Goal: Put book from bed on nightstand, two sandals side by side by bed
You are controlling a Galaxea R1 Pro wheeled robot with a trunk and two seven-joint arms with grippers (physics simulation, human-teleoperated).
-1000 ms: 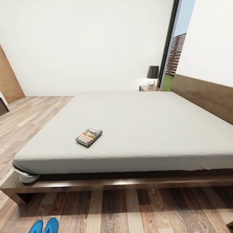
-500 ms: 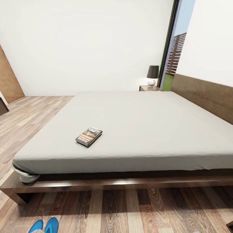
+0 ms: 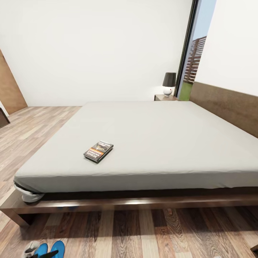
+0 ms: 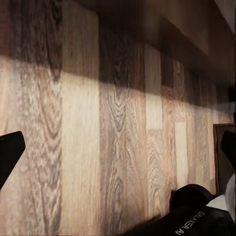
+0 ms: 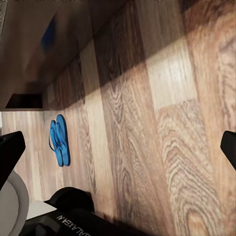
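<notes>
The paperback book (image 3: pixel 98 151) with unreadable orange-and-white lettering lies on the bed (image 3: pixel 150 143). Both blue sandals (image 5: pixel 59 139) sit together on plank floor (image 4: pixel 113 147), well apart from the spread-open right gripper (image 5: pixel 118 142); the left gripper (image 4: pixel 120 147) is likewise spread.

The mattress top of the bed (image 3: pixel 161 143) lay open on all sides, with the book (image 3: pixel 98 151) alone near the foot-end corner and bare grey sheet around it. The headboard (image 3: pixel 229 105) walled off the right side. The nightstand (image 3: pixel 165 97) stood at the far corner, its top largely taken by the lamp (image 3: pixel 168 83) (little bare wood beside it). The floor (image 3: pixel 143 233) along the bed frame lay open, except where the two sandals (image 3: pixel 50 249) rested together
</notes>
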